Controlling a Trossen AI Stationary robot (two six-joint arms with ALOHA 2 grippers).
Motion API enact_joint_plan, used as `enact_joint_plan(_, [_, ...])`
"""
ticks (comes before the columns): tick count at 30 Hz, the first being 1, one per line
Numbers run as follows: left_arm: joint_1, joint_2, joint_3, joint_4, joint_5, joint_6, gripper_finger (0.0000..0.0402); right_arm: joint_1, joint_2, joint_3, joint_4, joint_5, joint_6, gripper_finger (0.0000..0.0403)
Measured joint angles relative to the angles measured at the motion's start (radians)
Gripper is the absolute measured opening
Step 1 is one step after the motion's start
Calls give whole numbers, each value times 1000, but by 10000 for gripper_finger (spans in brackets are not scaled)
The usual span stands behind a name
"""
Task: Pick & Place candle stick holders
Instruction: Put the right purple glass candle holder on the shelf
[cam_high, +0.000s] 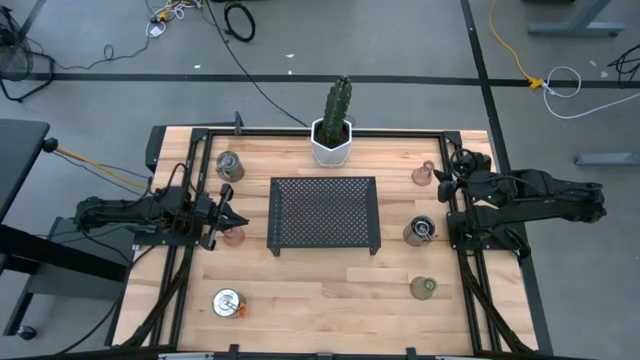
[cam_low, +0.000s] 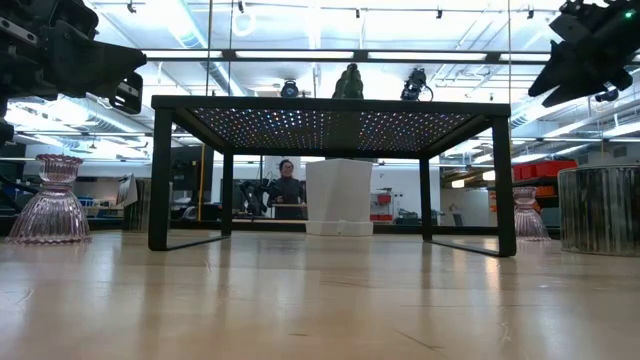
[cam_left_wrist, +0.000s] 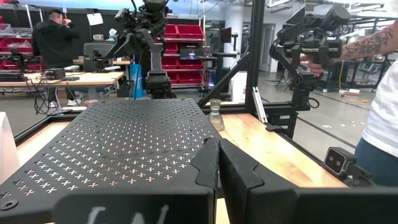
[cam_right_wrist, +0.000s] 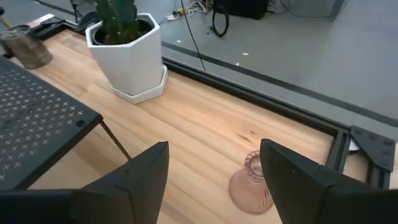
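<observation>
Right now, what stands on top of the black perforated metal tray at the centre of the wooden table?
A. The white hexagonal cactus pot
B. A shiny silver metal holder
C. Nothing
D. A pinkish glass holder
C: in the high view the black perforated metal tray has a bare top, with the holders standing on the wooden table around it.

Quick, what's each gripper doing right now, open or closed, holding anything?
Left gripper: closed, empty.
Right gripper: open, empty, above a pink glass holder.
</observation>
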Motion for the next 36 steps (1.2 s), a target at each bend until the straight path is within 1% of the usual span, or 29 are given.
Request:
enact_joint_plan(2, [0, 0, 0, 0, 0, 0, 18, 0, 0, 0, 13, -18, -3, 254])
enact_joint_plan(8, [0, 0, 0, 0, 0, 0, 18, 0, 16, 0, 63, -13, -87, 254])
enact_joint_plan(14, [0, 0, 0, 0, 0, 0, 18, 0, 44, 0, 82, -13, -96, 254])
enact_joint_plan(18, [0, 0, 0, 0, 0, 0, 18, 0, 70, 0, 95, 26, -140, 254])
enact_joint_plan(22, [0, 0, 0, 0, 0, 0, 18, 0, 85, -4, 105, 68, -135, 254])
enact_joint_plan(25, [0, 0, 0, 0, 0, 0, 18, 0, 85, -12, 105, 72, -133, 254])
enact_joint_plan(33, [0, 0, 0, 0, 0, 0, 18, 0, 98, -14, 139, 50, -133, 254])
enact_joint_plan(36, [0, 0, 0, 0, 0, 0, 18, -18, 100, -14, 174, 6, -132, 253])
